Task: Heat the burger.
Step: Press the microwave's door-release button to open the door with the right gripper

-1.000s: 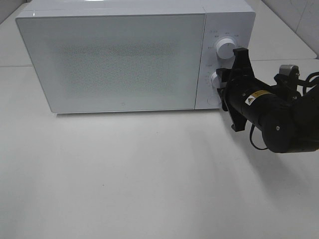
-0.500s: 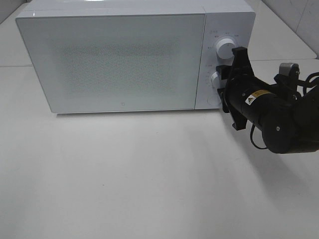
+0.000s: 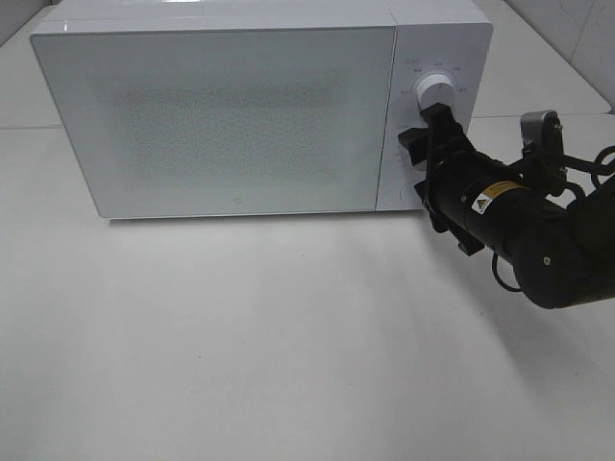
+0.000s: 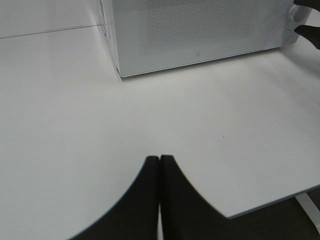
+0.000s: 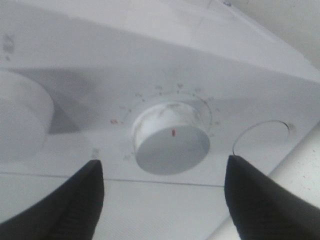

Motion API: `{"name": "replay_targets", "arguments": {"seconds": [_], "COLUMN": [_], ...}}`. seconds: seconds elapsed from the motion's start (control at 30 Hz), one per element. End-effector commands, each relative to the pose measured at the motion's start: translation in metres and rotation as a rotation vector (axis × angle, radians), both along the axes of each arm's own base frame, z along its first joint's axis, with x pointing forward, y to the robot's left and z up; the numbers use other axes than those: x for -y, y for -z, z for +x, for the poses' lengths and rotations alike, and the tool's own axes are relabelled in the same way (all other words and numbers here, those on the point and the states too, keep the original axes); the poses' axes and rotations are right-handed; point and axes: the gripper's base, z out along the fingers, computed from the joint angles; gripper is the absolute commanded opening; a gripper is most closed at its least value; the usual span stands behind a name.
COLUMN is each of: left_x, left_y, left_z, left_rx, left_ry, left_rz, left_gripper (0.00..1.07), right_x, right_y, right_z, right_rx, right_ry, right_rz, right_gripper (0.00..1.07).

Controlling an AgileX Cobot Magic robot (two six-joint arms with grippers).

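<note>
we see a white microwave (image 3: 221, 115) standing on a white table (image 3: 240, 336) with its frosted door (image 3: 231, 110) shut. we cannot see the burger in any view; the door hides whatever is inside, so we cannot tell where it is.

the right gripper (image 3: 416, 163) reaches in from the right side of the table and points at the control panel (image 3: 408, 53), below the upper knob (image 3: 438, 87). in the right wrist view its two black fingers (image 5: 65, 200) stand wide apart, one on each side of the lower knob (image 5: 171, 145). a clear gap shows between each finger and the knob, and the claw holds nothing. the knob has a small red mark on its face, and a round button (image 5: 261, 136) sits just beside it on the panel.

the left gripper (image 4: 160, 162) hangs over the bare table, well apart from the microwave's front corner. its fingertips are pressed together with nothing between them.
</note>
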Motion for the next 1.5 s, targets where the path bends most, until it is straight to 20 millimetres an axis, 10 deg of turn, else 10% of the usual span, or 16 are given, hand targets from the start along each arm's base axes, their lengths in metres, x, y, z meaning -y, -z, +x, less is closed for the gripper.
{"name": "replay_targets", "arguments": {"seconds": [0.03,0.77,1.5], "left_x": [0.0,0.0,0.0], "left_y": [0.0,0.0,0.0], "left_z": [-0.002,-0.002,-0.002], "left_rx": [0.032,0.032,0.032], "left_ry": [0.005,0.005,0.005], "left_rz": [-0.013,-0.013,-0.013], "left_gripper": [0.0,0.0,0.0], "right_x": [-0.004,-0.01,0.016], "right_y": [0.0,-0.028,-0.054], "right_z": [-0.006,-0.028,-0.054], "right_rx": [0.027,0.085,-0.467], "right_ry": [-0.096,-0.537,-0.89], "right_rz": [-0.105,-0.833,-1.229], "right_gripper": [0.63,0.58,0.54]}}
